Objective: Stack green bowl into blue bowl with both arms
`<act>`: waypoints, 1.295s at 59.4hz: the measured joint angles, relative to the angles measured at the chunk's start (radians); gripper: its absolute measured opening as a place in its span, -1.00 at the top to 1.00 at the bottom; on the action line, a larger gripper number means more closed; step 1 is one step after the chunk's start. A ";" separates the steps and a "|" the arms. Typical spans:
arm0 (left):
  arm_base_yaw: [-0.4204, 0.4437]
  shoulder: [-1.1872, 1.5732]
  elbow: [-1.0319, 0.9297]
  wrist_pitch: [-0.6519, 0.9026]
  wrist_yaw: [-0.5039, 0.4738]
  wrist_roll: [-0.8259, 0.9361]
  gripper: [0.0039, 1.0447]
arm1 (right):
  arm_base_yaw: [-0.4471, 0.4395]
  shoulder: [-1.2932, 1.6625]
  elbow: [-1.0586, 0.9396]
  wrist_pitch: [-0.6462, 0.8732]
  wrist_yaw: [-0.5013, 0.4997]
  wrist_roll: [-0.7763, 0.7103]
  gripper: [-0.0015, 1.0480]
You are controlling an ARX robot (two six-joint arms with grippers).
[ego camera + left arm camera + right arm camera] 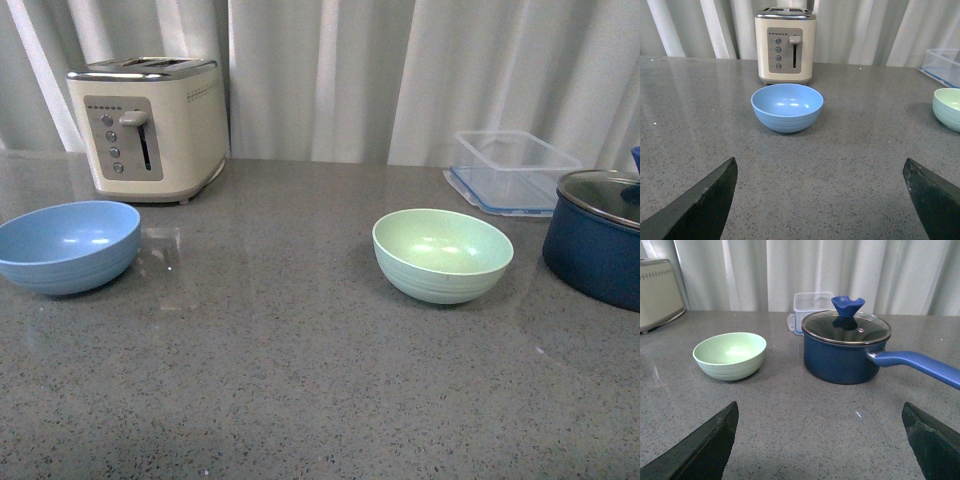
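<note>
The green bowl point(442, 253) stands upright and empty on the grey counter, right of middle in the front view. It also shows in the right wrist view point(730, 355) and at the edge of the left wrist view point(948, 108). The blue bowl point(65, 245) stands upright and empty at the far left, in front of the toaster; it also shows in the left wrist view point(787, 107). My left gripper point(820, 165) is open and empty, well short of the blue bowl. My right gripper point(820, 407) is open and empty, short of the green bowl. Neither arm shows in the front view.
A cream toaster point(150, 125) stands at the back left. A clear plastic container point(512, 170) sits at the back right. A dark navy pot point(846, 349) with a glass lid and a long blue handle point(920, 367) stands right of the green bowl. White curtains hang behind.
</note>
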 joint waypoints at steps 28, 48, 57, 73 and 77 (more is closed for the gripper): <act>0.000 0.000 0.000 0.000 0.000 0.000 -0.88 | 0.000 0.000 0.000 0.000 0.000 0.000 -0.81; -0.046 0.200 0.072 -0.059 -0.278 -0.105 -0.88 | 0.000 0.000 0.000 0.000 0.000 0.000 -0.81; 0.011 0.370 0.198 0.004 -0.179 -0.126 -0.88 | 0.000 0.000 0.000 0.000 0.000 0.000 -0.81; 0.127 0.783 0.498 0.048 -0.029 -0.246 -0.88 | 0.000 0.000 0.000 0.000 0.000 0.000 -0.81; 0.144 0.891 0.583 0.047 -0.017 -0.264 -0.88 | 0.000 0.000 0.000 0.000 0.000 0.000 -0.81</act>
